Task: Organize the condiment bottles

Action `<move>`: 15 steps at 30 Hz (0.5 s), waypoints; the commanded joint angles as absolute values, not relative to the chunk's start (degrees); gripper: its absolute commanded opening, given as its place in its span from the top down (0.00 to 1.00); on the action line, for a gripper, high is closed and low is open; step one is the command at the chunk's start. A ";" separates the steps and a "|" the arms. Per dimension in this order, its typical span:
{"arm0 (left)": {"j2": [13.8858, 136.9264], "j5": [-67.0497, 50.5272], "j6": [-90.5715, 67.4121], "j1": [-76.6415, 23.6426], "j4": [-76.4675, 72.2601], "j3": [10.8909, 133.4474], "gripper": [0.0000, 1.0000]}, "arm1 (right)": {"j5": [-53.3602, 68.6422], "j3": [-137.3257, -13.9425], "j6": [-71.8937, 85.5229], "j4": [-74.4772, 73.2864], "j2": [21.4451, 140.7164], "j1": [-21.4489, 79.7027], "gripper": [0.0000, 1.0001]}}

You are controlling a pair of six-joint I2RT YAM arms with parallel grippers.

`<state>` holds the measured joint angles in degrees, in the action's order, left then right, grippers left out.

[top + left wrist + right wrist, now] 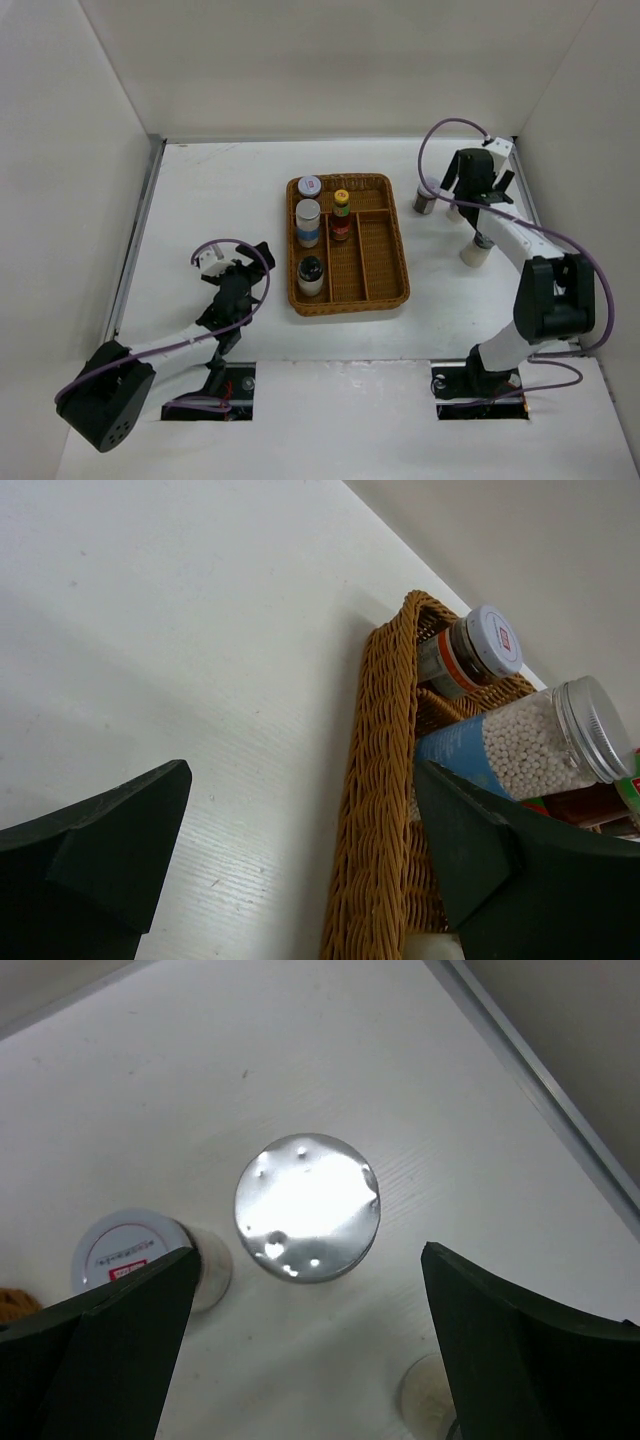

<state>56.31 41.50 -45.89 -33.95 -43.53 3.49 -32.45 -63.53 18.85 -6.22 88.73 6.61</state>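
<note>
- Top external view: four condiment bottles are seen standing in the wicker tray (385, 300): a white-lidded jar (310, 185), a blue-labelled shaker (308, 222), a yellow-capped sauce bottle (341, 215) and a black-capped bottle (311, 275).
- A short jar (425, 201) and a pale bottle (472, 250) are left on the counter (200, 200), close beside the right end effector (476, 192). The task is judged a little over half done.
- The right arm is stretched far forward with its wrist turned down. The left arm is folded low, its left end effector (252, 275) held short of the tray.
- Left wrist view: the left end effector (300, 780) is spread wide with nothing between its fingers. The tray rim (375, 810) lies just ahead of it and to its right, with the white-lidded jar (480, 650) and the blue-labelled shaker (530, 750) beyond.
- Right wrist view: the right end effector (307, 1255) is spread apart, gripping nothing. A silver-lidded jar (307, 1208) stands directly beneath it, between the fingers and untouched.
- The short jar (130, 1250) is seen to its left. A pale bottle (430, 1395) is only partly seen at its near right.
</note>
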 commanded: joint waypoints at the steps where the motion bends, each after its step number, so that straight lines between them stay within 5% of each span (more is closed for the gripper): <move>1: 57.39 41.22 -46.58 -34.32 -46.05 4.92 0.04 | -31.03 -67.85 17.67 -5.45 90.52 5.14 0.00; 5: 57.75 41.05 -46.58 -34.23 -46.76 4.92 0.04 | -28.49 -69.78 16.53 -2.64 94.03 3.47 0.00; 9: 58.54 40.96 -46.58 -33.88 -46.76 5.01 0.04 | -26.28 -70.75 16.78 -1.84 96.23 2.42 0.10; 15: 58.80 40.96 -46.58 -33.62 -46.76 5.01 0.04 | -27.94 -67.60 17.49 -0.36 91.43 2.50 0.42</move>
<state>58.35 41.32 -45.89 -34.02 -44.31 3.51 -27.03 -67.70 17.32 -4.91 96.16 2.68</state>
